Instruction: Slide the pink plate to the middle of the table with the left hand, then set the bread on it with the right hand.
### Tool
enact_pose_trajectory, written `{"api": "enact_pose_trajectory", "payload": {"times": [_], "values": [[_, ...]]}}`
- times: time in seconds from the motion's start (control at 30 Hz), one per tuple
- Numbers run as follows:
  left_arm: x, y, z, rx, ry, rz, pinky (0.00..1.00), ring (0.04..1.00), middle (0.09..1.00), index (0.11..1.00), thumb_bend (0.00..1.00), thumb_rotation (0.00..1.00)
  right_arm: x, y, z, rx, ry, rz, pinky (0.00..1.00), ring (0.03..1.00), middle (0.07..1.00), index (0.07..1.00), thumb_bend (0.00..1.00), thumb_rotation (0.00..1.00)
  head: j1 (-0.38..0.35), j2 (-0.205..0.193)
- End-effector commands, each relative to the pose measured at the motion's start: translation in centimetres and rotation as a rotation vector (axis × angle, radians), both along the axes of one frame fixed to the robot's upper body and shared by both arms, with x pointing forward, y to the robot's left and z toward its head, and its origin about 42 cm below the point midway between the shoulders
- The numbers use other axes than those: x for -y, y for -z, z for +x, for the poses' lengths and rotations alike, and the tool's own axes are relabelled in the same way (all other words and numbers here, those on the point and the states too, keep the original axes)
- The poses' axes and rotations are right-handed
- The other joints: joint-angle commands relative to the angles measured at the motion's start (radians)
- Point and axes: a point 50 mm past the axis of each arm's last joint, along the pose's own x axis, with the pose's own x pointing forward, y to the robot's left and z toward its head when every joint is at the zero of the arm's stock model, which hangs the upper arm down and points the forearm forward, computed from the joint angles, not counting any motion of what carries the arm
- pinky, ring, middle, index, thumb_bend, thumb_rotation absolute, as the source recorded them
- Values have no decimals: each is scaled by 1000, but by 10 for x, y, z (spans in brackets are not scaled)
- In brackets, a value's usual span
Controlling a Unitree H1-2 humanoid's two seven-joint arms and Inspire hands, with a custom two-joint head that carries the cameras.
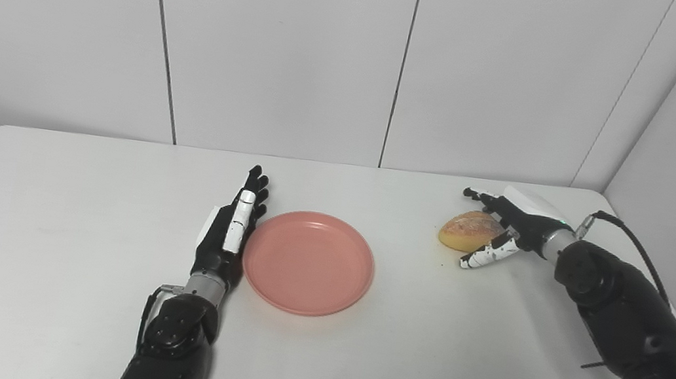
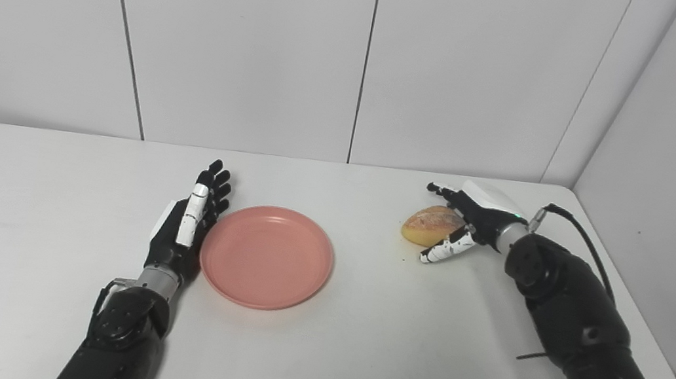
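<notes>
The pink plate (image 1: 308, 261) lies flat near the middle of the white table (image 1: 38, 253). My left hand (image 1: 235, 221) is open, fingers straight, standing edge-on against the plate's left rim. The bread (image 1: 468, 229), a golden roll, rests on the table at the right. My right hand (image 1: 501, 229) is open around the bread's right side, fingers behind it and thumb in front; it has not closed. The same scene shows in the right eye view: plate (image 2: 266, 256), left hand (image 2: 191, 218), bread (image 2: 429, 224), right hand (image 2: 464, 224).
White wall panels stand behind the table, and a side wall closes the right. A black cable (image 1: 632, 241) runs from my right wrist along the table's right edge. Bare table lies between plate and bread.
</notes>
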Motion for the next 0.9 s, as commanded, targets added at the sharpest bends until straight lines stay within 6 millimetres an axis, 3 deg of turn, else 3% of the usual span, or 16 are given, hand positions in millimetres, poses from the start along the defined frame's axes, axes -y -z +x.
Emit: {"api": "enact_pose_trajectory", "payload": {"times": [0.0,0.23,0.4,0.5,0.67,0.73,0.87], "values": [[3,-2,0,10,9,-15,1000,954,948,953,590,1000,-5,-45,17,121,-40,-11,706,857,931,924,932,230,1,0],[3,-3,-1,8,10,-25,994,948,948,955,588,1000,-9,-38,15,141,-45,-17,541,744,907,891,859,148,7,3],[4,-4,-2,7,7,-20,991,933,941,949,597,1000,-9,-32,13,216,-82,-2,622,768,847,826,782,50,6,5],[4,-4,-2,11,8,-13,985,933,941,949,597,1000,-10,-30,12,273,-104,0,622,726,779,765,712,5,8,4],[5,-5,-4,7,13,-17,982,936,943,948,596,1000,-9,-25,11,389,-134,9,484,573,640,657,618,0,16,3],[5,-5,-4,6,12,-11,994,941,944,948,599,1000,-8,-25,11,420,-127,12,411,496,503,557,544,0,16,3],[6,-5,-3,4,9,-3,996,943,942,945,602,1000,-8,-25,12,456,-127,8,322,402,433,529,517,0,19,2]]}}
